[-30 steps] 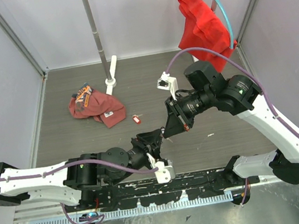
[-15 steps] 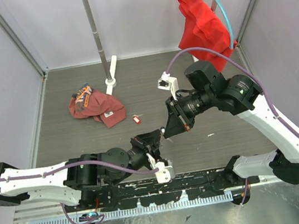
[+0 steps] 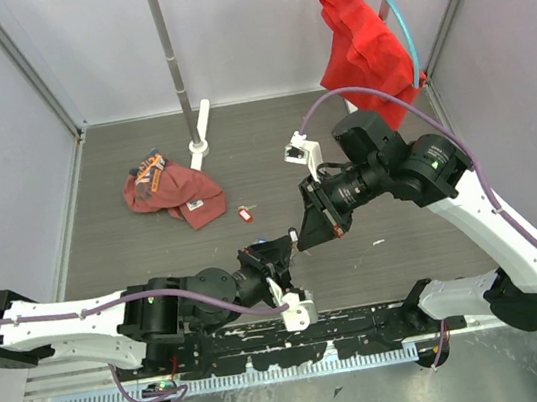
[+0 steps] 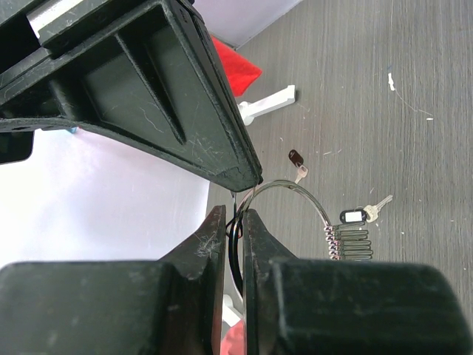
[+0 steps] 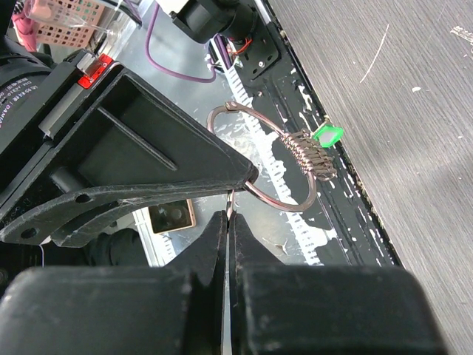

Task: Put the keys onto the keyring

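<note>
The keyring (image 4: 323, 216) is a thin silver wire loop with several keys (image 4: 347, 244) stacked on it. It hangs above the table between the two arms. My left gripper (image 4: 233, 214) is shut on the keyring's end, with a black loop also in its narrow gap. My right gripper (image 5: 227, 217) is shut on a thin silver key seen edge-on, right at the keyring (image 5: 289, 208). A green tag (image 5: 327, 134) lies at the table's edge. From above, the left gripper (image 3: 281, 250) and right gripper (image 3: 301, 234) meet tip to tip.
Loose keys lie on the table: one with a red tag (image 3: 245, 215) and two with black tags (image 4: 295, 157) (image 4: 355, 216). A crumpled red cloth (image 3: 171, 190) lies at the left by the rack's white base (image 3: 198, 151). Another red cloth (image 3: 361, 41) hangs on a blue hoop hanger (image 3: 400, 14).
The left gripper's jaws have narrowed. Both grippers have shifted only slightly and stay tip to tip.
</note>
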`<state>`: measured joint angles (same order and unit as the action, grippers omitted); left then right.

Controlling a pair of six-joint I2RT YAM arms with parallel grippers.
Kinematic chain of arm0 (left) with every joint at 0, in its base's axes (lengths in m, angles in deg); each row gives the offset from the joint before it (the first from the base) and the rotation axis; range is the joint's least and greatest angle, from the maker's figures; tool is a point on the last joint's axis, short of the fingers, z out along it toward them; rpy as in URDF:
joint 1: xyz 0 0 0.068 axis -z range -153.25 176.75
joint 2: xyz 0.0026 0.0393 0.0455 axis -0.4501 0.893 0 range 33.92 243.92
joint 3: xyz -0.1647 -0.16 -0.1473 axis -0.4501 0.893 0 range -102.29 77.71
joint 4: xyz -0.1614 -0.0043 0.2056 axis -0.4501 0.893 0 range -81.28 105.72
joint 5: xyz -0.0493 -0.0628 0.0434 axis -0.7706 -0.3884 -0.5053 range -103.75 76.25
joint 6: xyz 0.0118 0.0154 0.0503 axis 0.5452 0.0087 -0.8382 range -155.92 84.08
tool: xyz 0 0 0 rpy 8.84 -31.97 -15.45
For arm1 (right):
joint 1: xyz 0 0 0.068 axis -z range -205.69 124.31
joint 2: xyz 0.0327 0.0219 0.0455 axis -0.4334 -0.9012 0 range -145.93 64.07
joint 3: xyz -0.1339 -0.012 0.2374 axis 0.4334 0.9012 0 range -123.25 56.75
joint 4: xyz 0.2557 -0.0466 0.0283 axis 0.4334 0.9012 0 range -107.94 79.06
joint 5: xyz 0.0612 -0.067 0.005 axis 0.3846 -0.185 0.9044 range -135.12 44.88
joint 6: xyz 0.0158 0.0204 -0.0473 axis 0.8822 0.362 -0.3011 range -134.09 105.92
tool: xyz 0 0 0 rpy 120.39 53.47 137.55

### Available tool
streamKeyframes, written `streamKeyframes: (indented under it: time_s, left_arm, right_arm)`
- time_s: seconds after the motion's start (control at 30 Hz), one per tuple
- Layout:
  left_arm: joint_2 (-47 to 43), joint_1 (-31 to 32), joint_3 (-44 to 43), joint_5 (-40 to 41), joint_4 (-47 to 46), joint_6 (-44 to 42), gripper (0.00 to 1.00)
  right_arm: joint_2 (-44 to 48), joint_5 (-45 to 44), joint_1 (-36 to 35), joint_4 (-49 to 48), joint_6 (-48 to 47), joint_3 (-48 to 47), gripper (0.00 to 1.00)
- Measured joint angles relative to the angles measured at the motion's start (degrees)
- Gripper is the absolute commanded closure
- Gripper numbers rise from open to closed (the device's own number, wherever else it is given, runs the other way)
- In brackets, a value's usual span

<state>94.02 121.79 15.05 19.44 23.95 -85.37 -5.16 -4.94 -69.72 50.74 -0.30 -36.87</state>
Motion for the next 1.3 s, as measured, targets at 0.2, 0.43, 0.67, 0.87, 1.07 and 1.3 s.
streamKeyframes:
  time_s: [0.2, 0.43, 0.67, 0.87, 1.07, 1.3]
  left_arm:
    - [0.0, 0.0, 0.0, 0.0, -0.2, 0.2, 0.76]
    - [0.2, 0.1, 0.0, 0.0, -0.9, 0.2, 0.74]
    - [0.5, 0.1, 0.0, 0.0, -1.2, 0.2, 0.81]
    - [0.5, 0.3, 0.0, 0.0, -1.2, 0.2, 1.00]
    - [0.6, 0.4, 0.0, 0.3, -1.5, 0.2, 1.00]
    - [0.9, 0.4, 0.0, 1.3, -1.4, 1.1, 1.00]
  right_arm:
    - [0.2, 0.0, 0.0, 0.0, 0.0, 0.0, 0.99]
    - [0.3, 0.2, 0.0, -0.2, 0.0, 0.0, 0.99]
    - [0.3, 0.3, 0.0, -0.2, 0.0, 0.0, 0.99]
    - [0.7, 0.3, 0.0, -0.2, 0.0, 0.0, 0.99]
    - [1.0, -0.2, 0.0, -0.4, 0.0, 0.0, 0.84]
    - [2.9, -5.5, 0.0, -1.4, 0.3, -0.3, 0.70]
